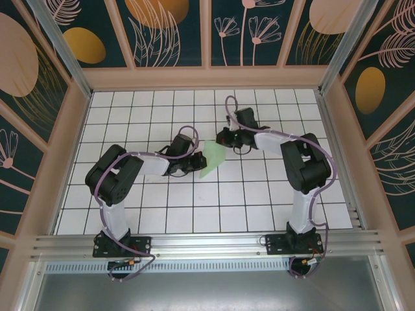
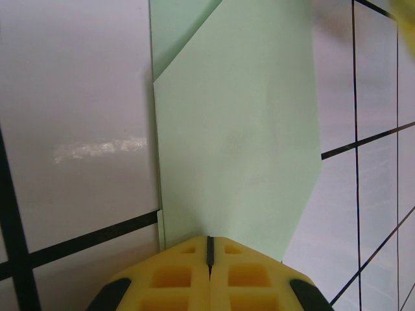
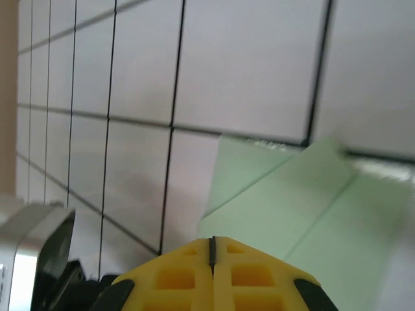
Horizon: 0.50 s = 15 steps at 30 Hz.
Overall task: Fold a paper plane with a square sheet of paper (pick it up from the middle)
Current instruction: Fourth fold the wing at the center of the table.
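Note:
The pale green sheet of paper [image 1: 211, 161] lies on the white grid table [image 1: 194, 201], folded into a narrow pointed shape like a paper plane. In the left wrist view the paper [image 2: 237, 129] shows a diagonal fold near its far end. My left gripper [image 1: 196, 163] is shut, and its yellow tips [image 2: 209, 249] rest at the paper's near edge. My right gripper [image 1: 220, 138] is shut too. Its tips [image 3: 212, 249] move through the air above the paper [image 3: 305, 201], where layered folds show. I cannot tell whether either gripper pinches the paper.
Wooden walls [image 1: 207, 78] close in the table at the back and both sides. An aluminium rail [image 1: 207, 243] runs along the near edge by the arm bases. A metal bracket [image 3: 26, 253] shows at the lower left of the right wrist view.

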Each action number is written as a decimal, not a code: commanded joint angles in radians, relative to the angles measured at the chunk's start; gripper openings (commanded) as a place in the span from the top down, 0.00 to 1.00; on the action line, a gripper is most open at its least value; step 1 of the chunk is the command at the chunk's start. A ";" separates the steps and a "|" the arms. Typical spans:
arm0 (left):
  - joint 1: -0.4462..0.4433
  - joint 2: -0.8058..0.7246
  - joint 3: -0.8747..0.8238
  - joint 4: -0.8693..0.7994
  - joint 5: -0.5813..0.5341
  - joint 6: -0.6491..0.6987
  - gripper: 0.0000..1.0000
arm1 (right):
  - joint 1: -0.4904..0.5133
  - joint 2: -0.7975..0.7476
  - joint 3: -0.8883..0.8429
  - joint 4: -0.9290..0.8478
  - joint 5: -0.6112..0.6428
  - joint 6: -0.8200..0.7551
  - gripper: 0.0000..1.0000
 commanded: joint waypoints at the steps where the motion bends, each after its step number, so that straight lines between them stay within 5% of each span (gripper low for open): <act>1: 0.000 0.044 -0.036 -0.175 -0.040 0.002 1.00 | 0.037 -0.005 -0.054 0.040 -0.048 0.047 0.97; 15: -0.001 0.030 -0.011 -0.168 -0.029 0.010 1.00 | 0.056 0.099 -0.048 0.000 -0.041 0.054 0.97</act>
